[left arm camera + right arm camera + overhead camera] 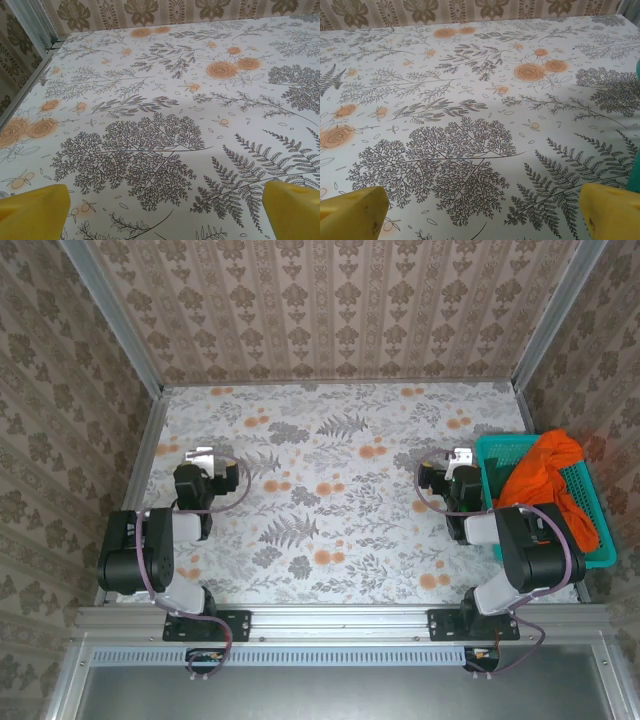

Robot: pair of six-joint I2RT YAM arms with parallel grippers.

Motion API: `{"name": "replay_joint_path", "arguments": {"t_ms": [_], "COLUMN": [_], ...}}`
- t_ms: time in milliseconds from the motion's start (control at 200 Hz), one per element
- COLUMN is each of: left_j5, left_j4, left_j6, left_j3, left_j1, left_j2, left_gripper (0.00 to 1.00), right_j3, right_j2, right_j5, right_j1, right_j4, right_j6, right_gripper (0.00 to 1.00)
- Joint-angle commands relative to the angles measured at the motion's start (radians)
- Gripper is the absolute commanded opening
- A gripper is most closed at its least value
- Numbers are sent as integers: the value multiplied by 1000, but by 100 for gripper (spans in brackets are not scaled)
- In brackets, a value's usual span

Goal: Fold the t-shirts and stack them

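Orange t-shirt (545, 475) sits bunched in the teal basket (600, 535) at the floral table's (330, 440) right edge. My left gripper (160, 215) and right gripper (482, 212) both hang spread wide.

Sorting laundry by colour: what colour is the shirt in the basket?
The shirt is bright orange; top external view.

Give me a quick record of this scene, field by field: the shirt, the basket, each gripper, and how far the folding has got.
orange t-shirt: bunched up inside the basket, unfolded
basket: teal mesh, at the table's right edge beside the right arm
left gripper: open, holding nothing, over the left side of the table
right gripper: open, holding nothing, just left of the basket
table: floral-patterned surface
progress: nothing folded or stacked yet
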Motion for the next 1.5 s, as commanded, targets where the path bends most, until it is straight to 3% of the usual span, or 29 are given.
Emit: {"name": "replay_joint_path", "arguments": {"t_ms": [0, 860, 1025, 1085, 1155, 1240, 1320, 1425, 1495], "left_j5": [3, 2, -133, -114, -90, -162, -251, -109, -15], "left_j4": [0, 8, -158, -187, -178, -229, -401, -607, -712], "left_j6": [15, 16, 3, 20, 23, -90, -276, -396, -447], "left_j3": [1, 0, 12, 11, 17, 74, 185, 342, 427], "left_j1": [0, 1, -28, -40, -47, -49, -33, 41, 68], "left_j2": [0, -2, -178, -247, -324, -398, -445, -412, -375], "left_gripper": [100, 100, 100, 100, 100, 100, 100, 100, 100], "right_j3": [13, 14, 79, 89, 148, 245, 315, 468, 544], "right_j2": [-13, -26, -258, -349, -464, -568, -622, -584, -513], "right_j5": [40, 48, 98, 129, 205, 247, 218, 180, 61], "right_j1": [-11, -11, -2, -2, -5, -9, -14, -50, -119], "right_j4": [28, 27, -267, -324, -512, -758, -871, -1100, -1188], "right_j6": [-10, -10, -5, 20, 123, 256, 282, 345, 378], "right_gripper": [99, 100, 100, 100, 100, 100, 100, 100, 100]}}
